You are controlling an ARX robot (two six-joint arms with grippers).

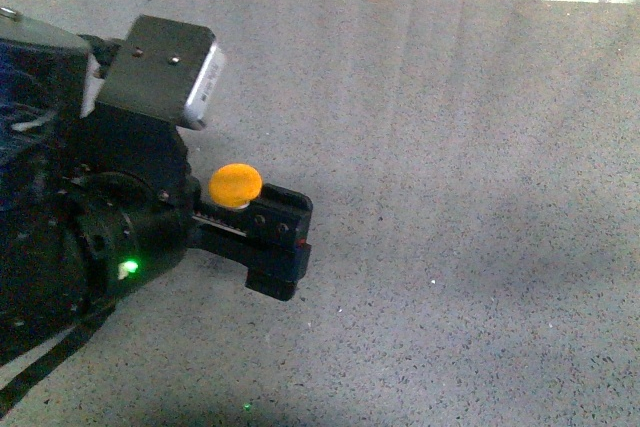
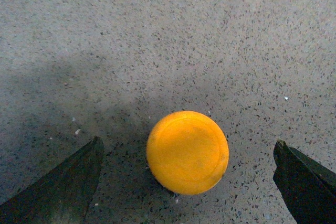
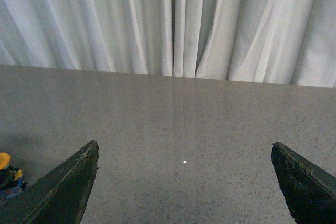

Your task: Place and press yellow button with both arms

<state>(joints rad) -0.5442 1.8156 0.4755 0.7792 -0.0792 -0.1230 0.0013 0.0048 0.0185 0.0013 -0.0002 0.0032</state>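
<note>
1. Between the wide-spread fingers (image 2: 63, 182) of the left gripper (image 1: 277, 247), the yellow button (image 2: 187, 152) stands cap-up on the speckled bench (image 2: 157, 35). Neither finger touches it, and bare bench shows on both sides of the cap.
2. From the front view, the orange-yellow cap sits just beside the left gripper's black body. The collar and base are hidden under the cap in the left wrist view and mostly behind the left gripper in the front view.
3. The right gripper (image 3: 185, 145) is likewise spread wide and holds nothing. It hangs over bare bench facing the white curtain (image 3: 173, 19), well apart from the button.
4. Handling, as a judgement: the button looks small, light and rigid, with a smooth hard cap. Being light, it could skate or tip if a finger nudges it from one side only.
5. The cap is round and smooth, so a pinch there may slip. The better hold is probably lower, on the collar or base block. Those parts are beneath the cap, so the fingers would have to come down past the cap.
6. For the press, one gripper would likely steady the base while the other pushes straight down on the cap's middle. An off-centre push could topple it.
</note>
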